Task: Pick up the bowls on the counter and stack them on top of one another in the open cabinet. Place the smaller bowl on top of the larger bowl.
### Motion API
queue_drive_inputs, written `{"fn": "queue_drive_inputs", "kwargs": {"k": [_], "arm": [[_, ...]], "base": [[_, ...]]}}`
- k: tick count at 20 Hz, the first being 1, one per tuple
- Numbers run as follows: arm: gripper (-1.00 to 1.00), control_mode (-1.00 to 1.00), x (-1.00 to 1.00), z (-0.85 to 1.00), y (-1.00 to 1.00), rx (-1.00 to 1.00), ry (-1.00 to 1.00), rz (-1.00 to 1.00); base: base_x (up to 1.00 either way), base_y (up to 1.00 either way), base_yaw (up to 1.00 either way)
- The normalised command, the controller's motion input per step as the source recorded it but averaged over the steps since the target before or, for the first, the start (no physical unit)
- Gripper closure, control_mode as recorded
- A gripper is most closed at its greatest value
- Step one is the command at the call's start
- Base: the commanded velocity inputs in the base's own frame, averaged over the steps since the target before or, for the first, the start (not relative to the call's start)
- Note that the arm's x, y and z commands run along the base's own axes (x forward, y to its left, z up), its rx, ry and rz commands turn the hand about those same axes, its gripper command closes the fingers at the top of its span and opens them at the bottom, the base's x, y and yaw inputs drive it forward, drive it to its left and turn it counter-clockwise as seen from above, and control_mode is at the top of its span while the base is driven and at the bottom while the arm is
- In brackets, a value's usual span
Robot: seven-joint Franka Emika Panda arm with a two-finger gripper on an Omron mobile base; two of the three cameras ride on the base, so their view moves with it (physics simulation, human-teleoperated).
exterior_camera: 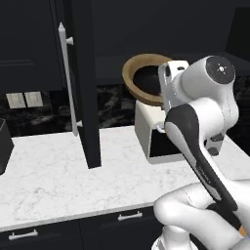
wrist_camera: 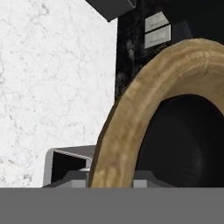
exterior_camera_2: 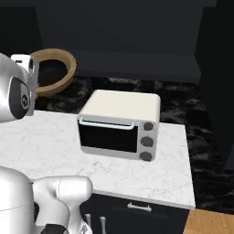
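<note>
The wide tan wooden bowl [exterior_camera: 131, 73] hangs tilted on its edge in the air, above and to the left of the toaster oven and just below the open cabinet's dark shelf [exterior_camera: 114, 66]. The same bowl [exterior_camera_2: 64, 68] shows at the left of the right base view. Its thick rim [wrist_camera: 131, 118] sweeps across the hand view down to my gripper [wrist_camera: 111, 181], which is shut on it. The bowl's inside looks black, and I cannot tell whether the small black bowl is in it. The cabinet door [exterior_camera: 85, 83] stands open to the left of the bowl.
A white toaster oven [exterior_camera_2: 121, 123] stands on the marble counter [exterior_camera: 49, 171] below and to the right of the bowl. The door's long silver handle [exterior_camera: 66, 78] faces left. A dark box [exterior_camera: 4, 146] sits at the counter's left edge. Wall outlets [exterior_camera: 24, 100] are on the backsplash.
</note>
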Motion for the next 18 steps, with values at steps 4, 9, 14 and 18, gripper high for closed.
{"fn": "queue_drive_inputs", "kwargs": {"k": [4, 9, 14, 18], "arm": [[1.00, -1.00, 1.00, 0.83, 0.00, 0.00, 0.02, 0.00], [1.00, -1.00, 1.00, 0.00, 0.00, -0.08, 0.12, 0.00], [1.00, -1.00, 1.00, -0.07, 0.00, -0.08, 0.05, 0.00], [1.00, -1.00, 1.00, -0.10, 0.00, -0.08, 0.00, 0.00]], "base": [[0.00, 0.00, 0.00], [0.00, 0.00, 0.00], [0.00, 0.00, 0.00], [0.00, 0.00, 0.00]]}}
